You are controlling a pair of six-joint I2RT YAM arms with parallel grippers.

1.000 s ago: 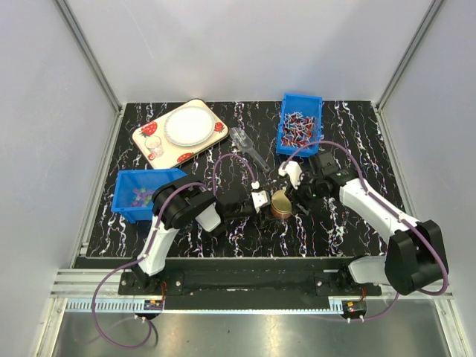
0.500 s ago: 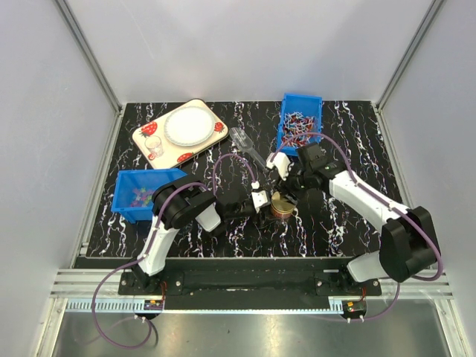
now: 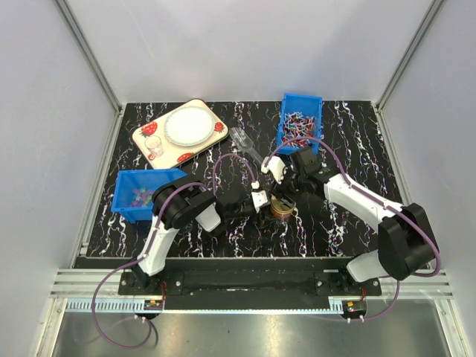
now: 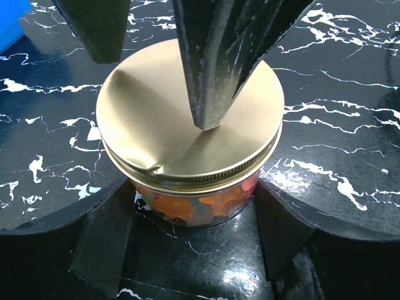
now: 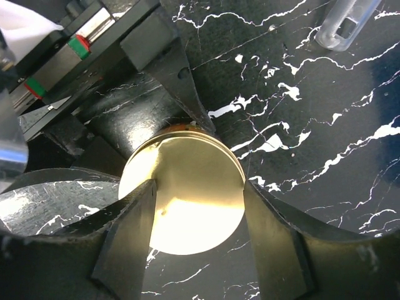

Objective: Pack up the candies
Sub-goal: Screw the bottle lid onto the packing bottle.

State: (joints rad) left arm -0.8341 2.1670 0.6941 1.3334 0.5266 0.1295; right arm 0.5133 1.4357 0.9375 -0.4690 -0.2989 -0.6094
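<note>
Your left hand point(image 4: 192, 245) grips the jar point(image 3: 281, 207) low on its glass sides, midway along the desk point(image 3: 357, 126) toward the front edge. The gold lid point(image 4: 144, 125) sits on top, and the candies point(image 4: 187, 209) show through the glass beneath it — more lie in the blue bin point(image 3: 149, 173) by the left edge. Your right hand point(image 5: 197, 240) hangs over the lid with its fingers point(image 5: 125, 244) partly spread, one on each side — not clamped on it.

The jar point(image 3: 282, 207) stands mid-desk point(image 3: 349, 149). The bin point(image 3: 123, 199) holding candies point(image 3: 140, 198) lies left, another bin point(image 3: 283, 135) behind right, and the tray point(image 3: 172, 151) rear-left.
</note>
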